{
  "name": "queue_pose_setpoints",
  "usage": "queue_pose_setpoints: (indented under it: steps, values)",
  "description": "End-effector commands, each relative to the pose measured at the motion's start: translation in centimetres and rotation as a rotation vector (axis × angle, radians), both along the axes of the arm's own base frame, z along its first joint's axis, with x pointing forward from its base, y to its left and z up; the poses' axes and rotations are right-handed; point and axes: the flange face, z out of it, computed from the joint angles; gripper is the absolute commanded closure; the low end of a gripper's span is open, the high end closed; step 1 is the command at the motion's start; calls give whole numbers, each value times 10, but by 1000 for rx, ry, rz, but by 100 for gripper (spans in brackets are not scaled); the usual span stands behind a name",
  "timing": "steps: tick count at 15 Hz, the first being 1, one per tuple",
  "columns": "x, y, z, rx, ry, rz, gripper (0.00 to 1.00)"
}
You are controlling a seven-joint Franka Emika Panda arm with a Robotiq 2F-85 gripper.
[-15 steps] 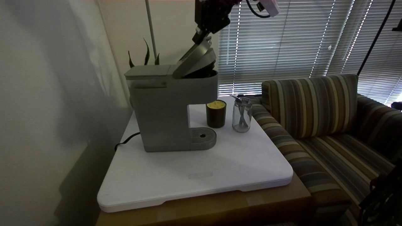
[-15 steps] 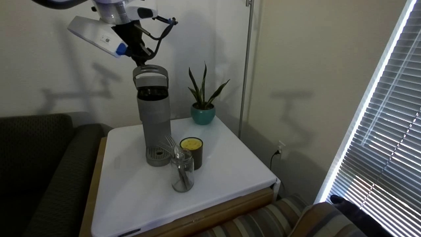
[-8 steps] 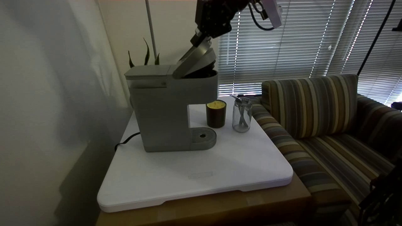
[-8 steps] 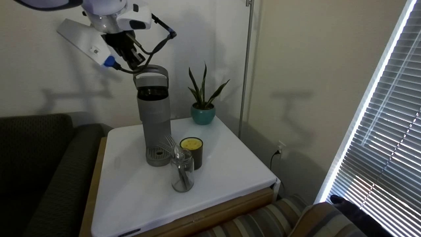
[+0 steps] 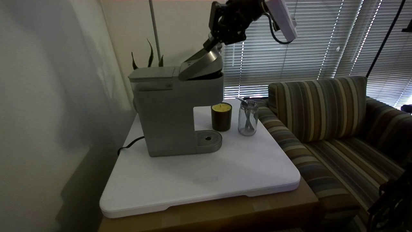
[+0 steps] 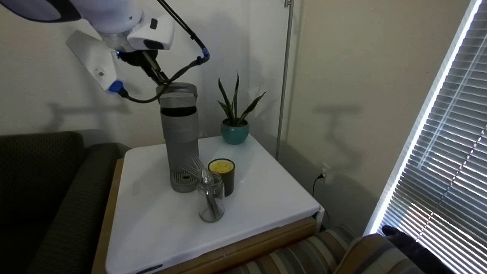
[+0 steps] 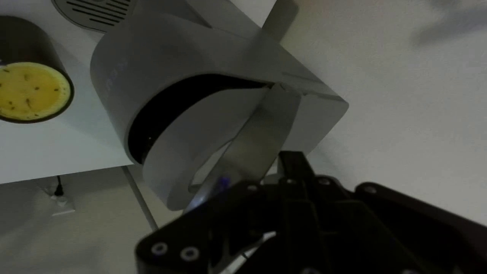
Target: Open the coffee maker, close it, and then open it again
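The two fingers [image 7: 291, 171] of the gripper [image 7: 298, 167] look drawn together into one narrow dark block, though the wrist view is so dim that the line between them is hard to make out. Their tips come up to the outer edge of the handle [image 7: 262, 133] on the lid [image 5: 201, 66]; whether they press on it I cannot tell. In an exterior view a black cable [image 6: 140, 101] loops across and covers a little of that handle. The lid tilts, partly raised, above the front of the one grey coffee maker [image 5: 167, 116], and the opening [image 7: 163, 112] beneath is lost in shadow. The coffee maker stands upright on the white tabletop [image 5: 180, 183], its single power cord [image 5: 130, 142] dropping out of sight past the edge, its drip base [image 5: 207, 141] cut off by the frame in the wrist view. Near that base are one dark cup [image 5: 221, 119] with a yellow, speckled top and, just beside it, one glass jar [image 6: 211, 205], which hides part of the cup in an exterior view. The jar holds a spoon [image 6: 206, 177] and at least one fork [image 6: 198, 163], too overlapped to count further. One snake plant [image 6: 234, 112] sits in a teal pot [image 6: 234, 134]; in an exterior view only three leaf tips [image 5: 151, 55] show past the coffee maker. One striped armchair [image 5: 318, 109], one dark upholstered seat [image 6: 38, 175] and the single robot arm [image 6: 110, 19] run off the frame.
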Motion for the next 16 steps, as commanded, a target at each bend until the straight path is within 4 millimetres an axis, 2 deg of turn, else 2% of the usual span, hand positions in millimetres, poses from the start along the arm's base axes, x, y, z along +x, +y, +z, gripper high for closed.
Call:
queue_pose_setpoints:
  steps: [1, 6, 12, 16]
  values:
    - [-8, -9, -7, 24, -15, -63, 100]
    - [-7, -9, -20, 174, -70, -78, 100]
    - [-13, -13, -60, 326, -145, -60, 100]
    - [-10, -20, -78, 359, -181, -44, 100]
